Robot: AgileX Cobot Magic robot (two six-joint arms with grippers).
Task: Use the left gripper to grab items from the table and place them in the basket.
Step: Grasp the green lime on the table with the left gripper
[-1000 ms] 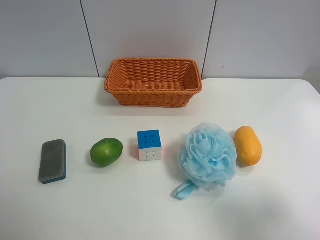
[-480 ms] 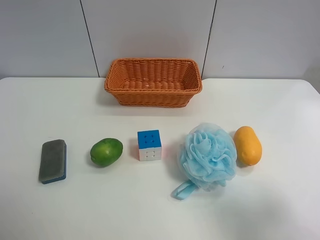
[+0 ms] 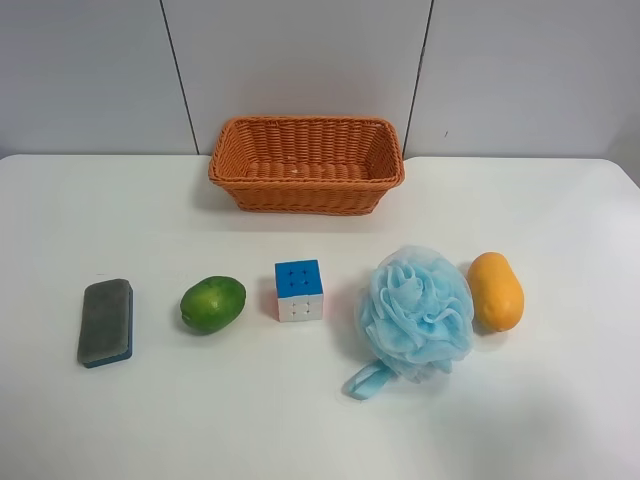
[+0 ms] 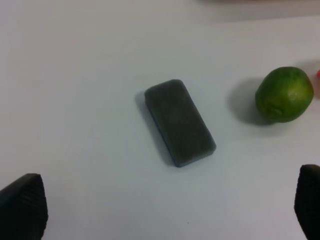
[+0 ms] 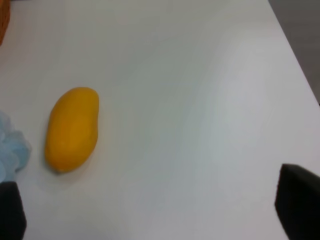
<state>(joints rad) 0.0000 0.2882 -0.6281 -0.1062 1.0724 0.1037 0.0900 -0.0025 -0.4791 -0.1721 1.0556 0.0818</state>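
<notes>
On the white table [image 3: 300, 430] lie, in a row, a grey-and-blue eraser block [image 3: 106, 322], a green oval fruit [image 3: 212, 303], a colourful puzzle cube [image 3: 299, 290], a light blue mesh pouf [image 3: 416, 312] and an orange mango [image 3: 495, 290]. The orange wicker basket [image 3: 300, 195] stands behind them and holds nothing. No arm shows in the exterior high view. In the left wrist view my left gripper [image 4: 165, 210] is open above the table, with the eraser [image 4: 180, 121] and the green fruit [image 4: 284, 94] ahead of it. My right gripper [image 5: 155, 210] is open, near the mango [image 5: 72, 128].
A grey panelled wall rises behind the table. The table's edge runs along the side of the right wrist view [image 5: 295, 65]. The pouf's strap [image 3: 366, 381] trails toward the table's front. Bare tabletop lies between the basket and the row.
</notes>
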